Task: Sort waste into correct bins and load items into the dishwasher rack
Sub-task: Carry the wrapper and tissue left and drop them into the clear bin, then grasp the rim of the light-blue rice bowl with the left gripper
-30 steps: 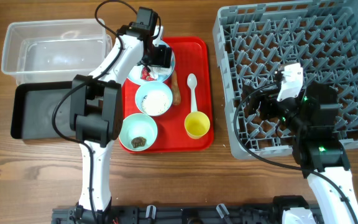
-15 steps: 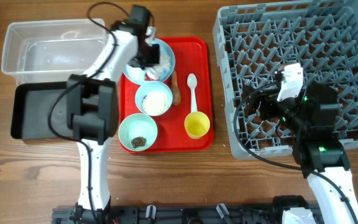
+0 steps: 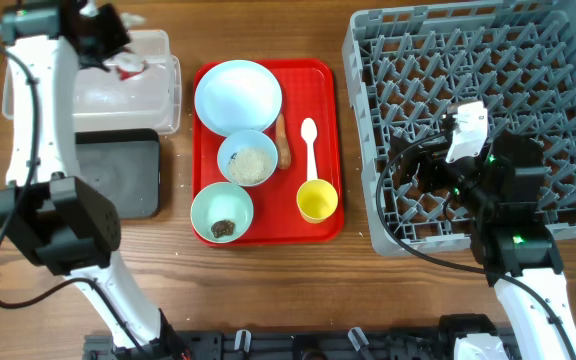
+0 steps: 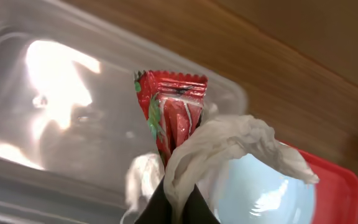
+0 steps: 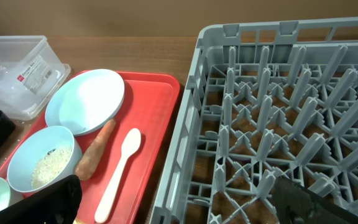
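Overhead view: finding the left gripper (image 3: 118, 55) raised above the clear rectangular plastic tub (image 3: 163, 95) at the table's far left corner. Nipped tight on a crinkled red wrapper scrap (image 4: 176, 118) and a wad of crumpled white paper (image 4: 229, 146), both taken in one pinch.

Switching to the left wrist view: gripping low, right at the bunched base of the bundle, with the wrapper poking up fairly stiff and the paper flopping off to one side. Hanging over the tub's inside, apparently touching nothing below.

Featherweight stuff, by the look of it. Soft, crushable, nothing to break. Likely to cling to the pads or flutter on release, so best let go low and well inside the walls. No need to regrip, since taking hold low on the bunched part gathers both pieces at once.

Over to the right gripper (image 5: 179, 206): spread wide, holding nothing, poised above the large grey pegged plastic rack (image 3: 448, 60).

Waiting on the flat red tray (image 3: 323, 80): a large pale blue round plate (image 3: 238, 93), looking bare.
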`<state>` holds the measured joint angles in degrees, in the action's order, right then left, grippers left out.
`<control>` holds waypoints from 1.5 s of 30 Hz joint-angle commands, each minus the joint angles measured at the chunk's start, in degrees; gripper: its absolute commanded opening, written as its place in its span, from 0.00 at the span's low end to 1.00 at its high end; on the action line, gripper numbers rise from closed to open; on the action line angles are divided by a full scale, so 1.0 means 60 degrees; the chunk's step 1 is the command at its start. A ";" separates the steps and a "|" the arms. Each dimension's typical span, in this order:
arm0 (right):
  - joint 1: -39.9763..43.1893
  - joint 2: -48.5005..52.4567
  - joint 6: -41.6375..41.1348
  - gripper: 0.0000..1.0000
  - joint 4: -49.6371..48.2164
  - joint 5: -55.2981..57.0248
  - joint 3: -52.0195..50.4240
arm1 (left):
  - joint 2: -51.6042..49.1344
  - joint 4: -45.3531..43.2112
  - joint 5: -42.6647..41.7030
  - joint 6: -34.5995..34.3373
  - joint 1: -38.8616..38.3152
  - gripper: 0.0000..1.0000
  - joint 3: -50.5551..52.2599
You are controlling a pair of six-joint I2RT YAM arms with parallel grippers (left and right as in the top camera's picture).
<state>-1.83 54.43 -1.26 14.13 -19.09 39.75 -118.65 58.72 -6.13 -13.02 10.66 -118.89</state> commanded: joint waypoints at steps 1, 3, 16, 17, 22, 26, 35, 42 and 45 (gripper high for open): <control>-0.0004 0.0066 -0.0066 1.00 -0.0058 -0.0157 0.0197 | -0.0780 0.0044 0.0506 -0.0412 0.0448 0.04 -0.0025; -0.0004 0.0066 -0.0066 1.00 -0.0058 -0.0153 0.0197 | -0.1071 0.0044 0.0506 -0.0412 0.0503 0.25 -0.0025; -0.0004 0.0102 -0.0055 1.00 -0.0062 -0.0157 0.0197 | -0.0175 0.0266 -0.0590 0.0765 0.0331 1.00 -0.0171; -0.0004 0.0102 -0.0055 1.00 -0.0062 -0.0157 0.0197 | -0.0015 0.0459 -0.0878 0.1024 0.0226 1.00 -0.0171; -0.0004 0.0102 -0.0069 1.00 -0.0062 -0.0157 0.0197 | 0.0455 0.1752 -0.1592 0.1082 -0.0925 0.93 -0.0171; -0.0004 0.0102 -0.0069 1.00 -0.0058 -0.0157 0.0197 | 0.0317 0.2816 -0.1865 0.0776 -0.2302 0.83 -0.0168; -0.0004 0.0204 -0.0066 1.00 -0.0058 -0.0157 0.0197 | 0.0251 0.2149 -0.0787 -0.0164 -0.5151 0.81 0.1803; -0.0004 0.0539 -0.0076 1.00 -0.0051 -0.0164 0.0197 | 0.0251 0.0095 -0.0211 -0.0448 -0.6120 0.64 0.4102; -0.0004 0.0594 -0.0073 1.00 -0.0051 -0.0157 0.0197 | 0.0251 -0.0328 0.0291 -0.0736 -0.6153 0.60 0.4699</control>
<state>-1.83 57.56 -1.26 14.13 -19.09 39.77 -116.84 58.59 -8.36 -15.05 -26.30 -93.49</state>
